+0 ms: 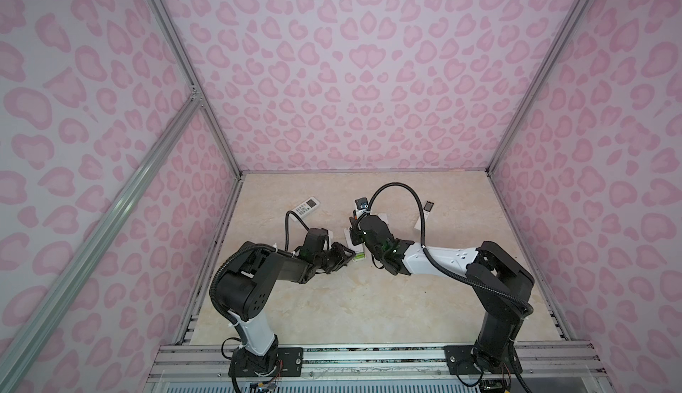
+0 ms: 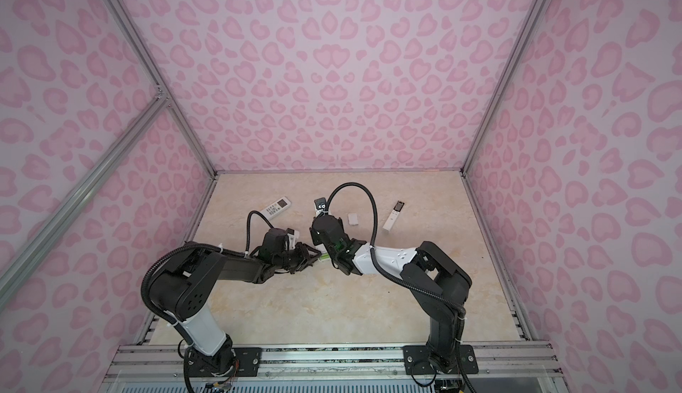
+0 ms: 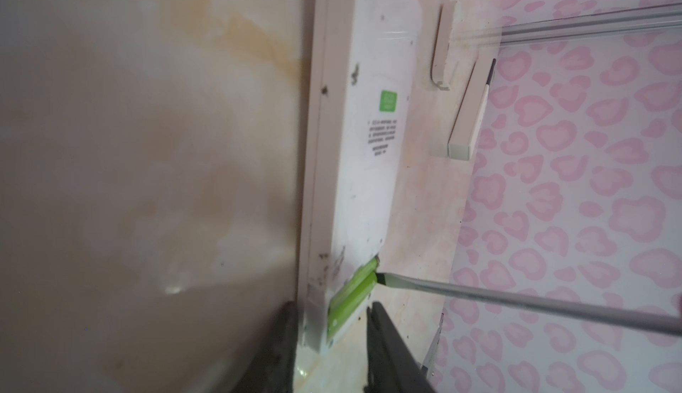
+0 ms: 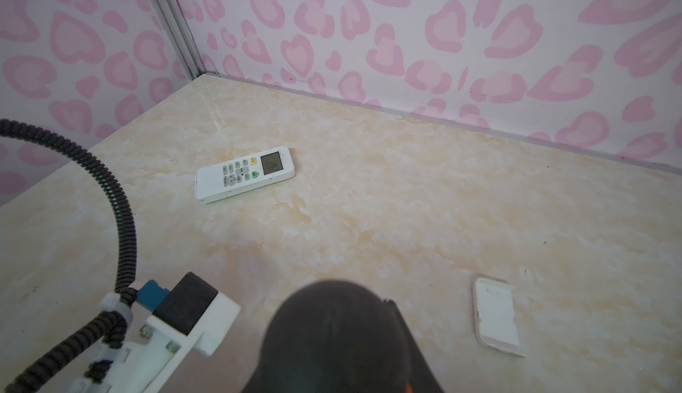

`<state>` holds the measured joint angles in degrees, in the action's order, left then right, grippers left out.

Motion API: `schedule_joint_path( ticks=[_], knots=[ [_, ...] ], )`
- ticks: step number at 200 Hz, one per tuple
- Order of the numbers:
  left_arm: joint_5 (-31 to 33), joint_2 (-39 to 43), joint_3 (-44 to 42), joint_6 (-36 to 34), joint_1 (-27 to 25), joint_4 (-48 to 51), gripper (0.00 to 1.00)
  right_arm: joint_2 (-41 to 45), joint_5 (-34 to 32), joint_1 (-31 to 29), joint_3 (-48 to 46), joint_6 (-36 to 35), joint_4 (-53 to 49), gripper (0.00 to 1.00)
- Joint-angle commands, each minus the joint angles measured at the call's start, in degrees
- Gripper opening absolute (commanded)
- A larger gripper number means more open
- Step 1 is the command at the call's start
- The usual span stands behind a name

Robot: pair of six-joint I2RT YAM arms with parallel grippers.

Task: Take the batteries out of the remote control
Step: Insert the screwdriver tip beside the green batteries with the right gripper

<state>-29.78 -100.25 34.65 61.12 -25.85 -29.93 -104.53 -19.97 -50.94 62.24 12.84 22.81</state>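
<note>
Left gripper (image 3: 331, 308): nearest the left wrist camera. Its two dark, matte fingers (image 3: 387, 339) stand partly closed, one against each long side of the remote control (image 3: 365, 151) at its open end.

Remote control: white rectangular plastic body with rounded corners. It lies back face up on the table (image 1: 369, 299) between the two arms.

Batteries (image 3: 350, 293): two lime-green cylinders, side by side in the uncovered bay at that end, between the fingers.

Screwdriver (image 3: 516, 299): plain grey metal shaft. Its flat blade tip touches the end of one battery.

Right gripper (image 1: 354, 232): appears clamped on the screwdriver's handle, though the top views show this contact too small to confirm.

Markings: a green square sticker (image 3: 388, 100) sits on the remote control's back. The lines of dark print below it are too blurred to read.

Surroundings: the table carries a glossy beige marble pattern. A second remote (image 4: 245, 173) lies face up, with a grey display and a keypad, well apart. A white rounded-rectangle cover (image 4: 496, 315) lies flat on the table.
</note>
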Motion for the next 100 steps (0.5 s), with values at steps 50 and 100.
schedule_joint_path(
  ticks=[50, 100],
  knots=[
    [-1.2, 0.6, 0.1, -2.5, 0.9, 2.9, 0.35, -1.9, -5.3, -2.3, -1.6, -4.8, 3.5, 0.0],
    [-0.5, 0.5, -1.1, -2.1, 0.7, 1.8, 0.22, -2.3, -5.0, -2.8, -1.6, -3.4, 5.4, 0.0]
  ],
)
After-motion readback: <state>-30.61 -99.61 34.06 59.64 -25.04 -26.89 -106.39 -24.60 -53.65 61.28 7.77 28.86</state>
